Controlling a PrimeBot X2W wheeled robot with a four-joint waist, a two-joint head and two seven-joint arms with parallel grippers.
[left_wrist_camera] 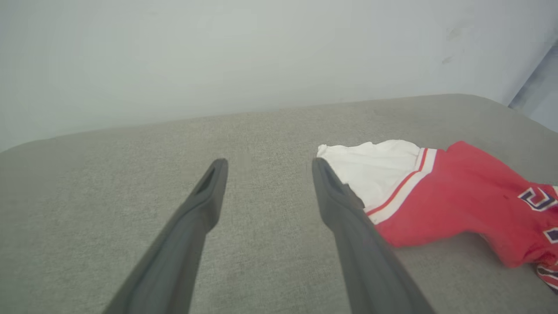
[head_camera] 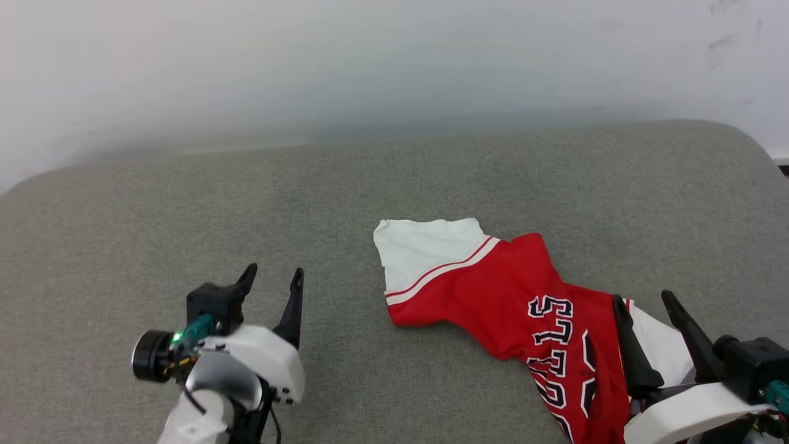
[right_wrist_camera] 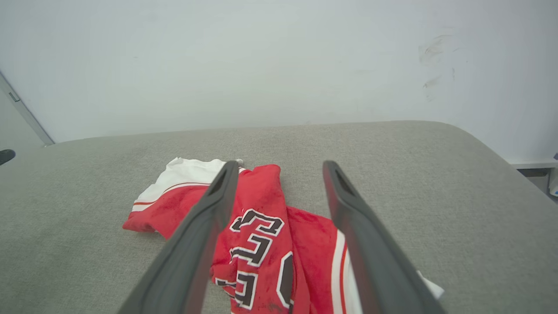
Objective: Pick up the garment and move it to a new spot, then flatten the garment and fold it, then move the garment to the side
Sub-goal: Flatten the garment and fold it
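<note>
Garment (head_camera: pixel 493 290) lies crumpled on the near right of the grey worktop (head_camera: pixel 185 203), white sleeve pointing left. Right gripper (head_camera: pixel 646 311) hangs over its near end, jaws spread with nothing clamped, probably lined up for a grasp. Left gripper (head_camera: pixel 274 277) sits wide open and empty over bare worktop, left of the sleeve.

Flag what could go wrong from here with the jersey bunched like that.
1. The garment lies twisted, layers overlapping, by the open right gripper; a pinch there may catch several layers and lift a lump.
2. The left gripper is open over bare grey cushion, apart from the white sleeve; a one-armed pull would drag the cloth, not spread it.
3. Its near end runs out of the head view, so the hem is unchecked.
</note>
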